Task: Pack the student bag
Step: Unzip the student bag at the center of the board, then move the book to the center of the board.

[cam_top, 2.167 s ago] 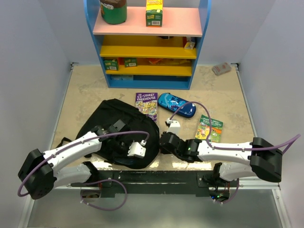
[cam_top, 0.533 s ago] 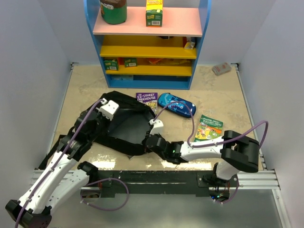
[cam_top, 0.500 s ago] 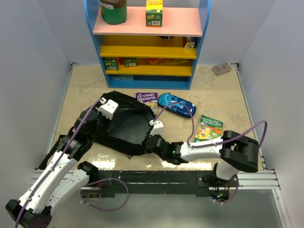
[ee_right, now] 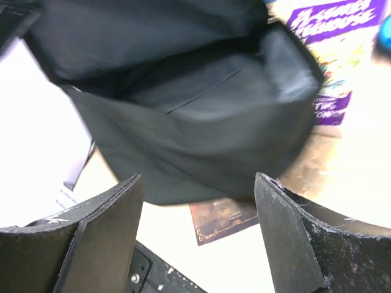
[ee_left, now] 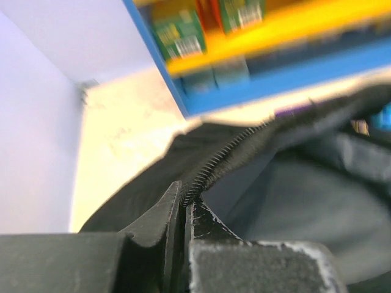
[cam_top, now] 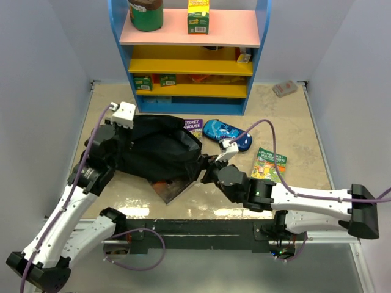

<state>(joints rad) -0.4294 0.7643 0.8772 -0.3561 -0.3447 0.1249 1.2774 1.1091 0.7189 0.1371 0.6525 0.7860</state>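
Note:
The student bag [cam_top: 160, 152], black fabric, lies left of centre with its mouth held open toward the right. My left gripper [cam_top: 129, 135] is shut on the bag's zippered rim [ee_left: 227, 154] and holds it up at the back left. My right gripper [cam_top: 205, 173] is open just outside the bag's mouth, with nothing between its fingers [ee_right: 104, 238]. The right wrist view looks into the dark, hollow bag [ee_right: 183, 122]. A dark brown book [cam_top: 174, 190] pokes out from beneath the bag's lower lip, and its corner [ee_right: 229, 217] shows between my right jaws.
A purple book [cam_top: 194, 126], a blue pencil case [cam_top: 227, 134] and a green book [cam_top: 269, 163] lie on the table right of the bag. A blue shelf unit [cam_top: 189, 55] with boxes and a jar stands at the back. A small packet [cam_top: 285, 88] lies far right.
The left gripper has raised the bag's rim up and back to the left. The right gripper has opened and risen. The brown book now shows under the bag's edge.

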